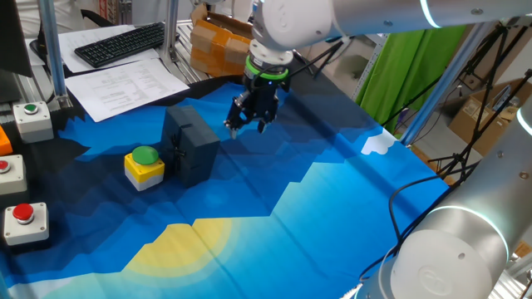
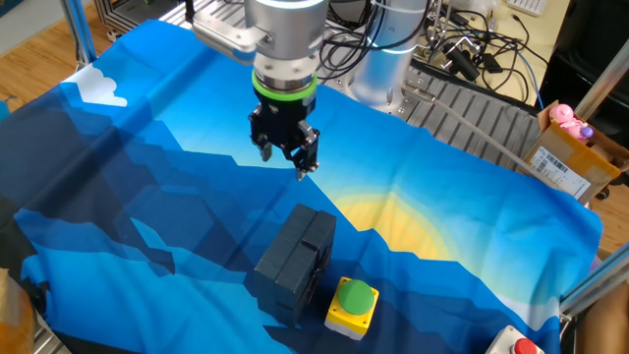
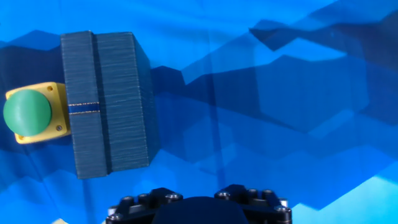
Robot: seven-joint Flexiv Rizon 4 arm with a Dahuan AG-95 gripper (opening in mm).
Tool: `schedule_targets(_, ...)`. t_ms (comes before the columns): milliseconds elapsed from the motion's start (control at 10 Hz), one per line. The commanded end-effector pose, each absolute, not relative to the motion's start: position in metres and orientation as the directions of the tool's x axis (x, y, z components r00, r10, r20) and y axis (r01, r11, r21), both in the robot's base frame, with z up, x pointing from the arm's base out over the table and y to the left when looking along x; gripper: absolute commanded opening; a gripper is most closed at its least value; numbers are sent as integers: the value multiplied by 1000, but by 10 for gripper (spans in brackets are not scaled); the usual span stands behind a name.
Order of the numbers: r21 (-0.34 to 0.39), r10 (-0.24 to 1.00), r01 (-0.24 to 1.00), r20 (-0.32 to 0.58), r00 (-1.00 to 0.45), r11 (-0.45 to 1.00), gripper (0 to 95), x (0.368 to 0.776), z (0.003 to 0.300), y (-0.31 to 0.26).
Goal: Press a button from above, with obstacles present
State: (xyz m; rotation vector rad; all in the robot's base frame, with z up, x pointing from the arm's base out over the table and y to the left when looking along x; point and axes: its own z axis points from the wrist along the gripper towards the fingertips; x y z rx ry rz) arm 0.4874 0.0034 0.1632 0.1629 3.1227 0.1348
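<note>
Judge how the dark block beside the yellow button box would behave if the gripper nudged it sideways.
The dark block looks rigid, so it would probably slide or tip as one piece. It stands taller than the button box, so a high nudge might topple it. The cloth underneath may wrinkle.

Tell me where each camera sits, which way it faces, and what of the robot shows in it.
One fixed view: high on the side across from the keyboard, looking down across the blue cloth; shows the arm, the hand, the green button and the dark block.
The other fixed view: high on the opposite side, facing the robot's base; shows the hand, block, button.
Hand view: on the hand, looking straight down; only the hand's dark lower edge shows.
All three share the button and block.
</note>
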Motion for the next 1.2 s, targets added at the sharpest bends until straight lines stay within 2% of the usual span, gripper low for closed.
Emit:
schedule_targets(100,104,127,125,-9,-992,987,0,487,160,5)
schedule_targets(1200,115,129,126,-16,-992,985,0,494,133,12)
